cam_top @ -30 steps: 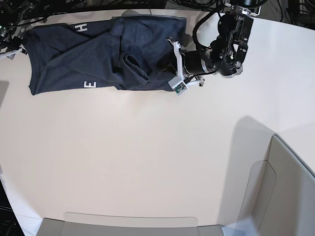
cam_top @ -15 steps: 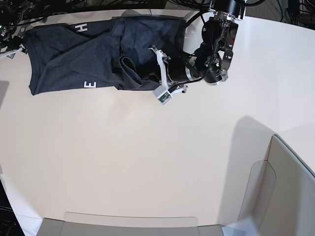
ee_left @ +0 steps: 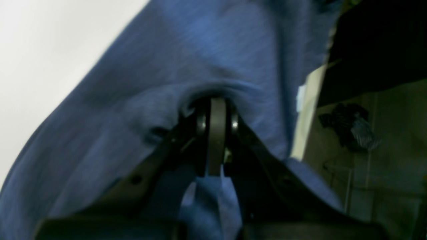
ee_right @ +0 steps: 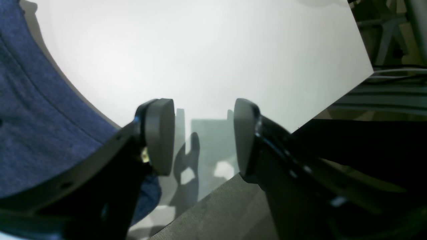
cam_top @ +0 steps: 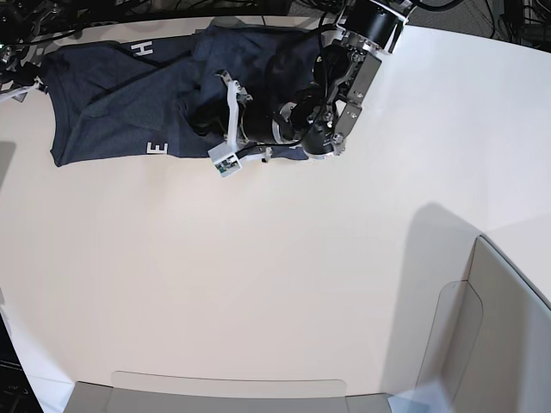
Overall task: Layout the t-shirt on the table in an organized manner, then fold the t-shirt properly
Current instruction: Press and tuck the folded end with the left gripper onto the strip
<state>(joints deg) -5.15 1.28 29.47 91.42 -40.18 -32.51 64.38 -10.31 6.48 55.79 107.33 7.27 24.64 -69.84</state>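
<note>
The dark navy t-shirt (cam_top: 112, 95) lies crumpled along the far left edge of the table (cam_top: 258, 275), with white letters H and E showing. My left gripper (cam_top: 202, 120) reaches over the shirt's middle. In the left wrist view it (ee_left: 217, 126) is shut on a bunched fold of the t-shirt (ee_left: 200, 60). My right gripper (ee_right: 203, 136) stands open high above the bare table (ee_right: 200, 50) near its edge. Nothing is between its pads, and the t-shirt's hem (ee_right: 33, 110) lies to its left.
Pale grey translucent panels stand at the near edge (cam_top: 228, 391) and the right (cam_top: 482, 335). Dark cables (cam_top: 77, 13) run behind the table's far edge. Floor and chair legs (ee_right: 390, 40) show past the table edge beside the right gripper.
My left gripper has moved left across the shirt, dragging the pinched fold from the shirt's right end toward its middle. The right gripper's side of the shirt has not moved.
</note>
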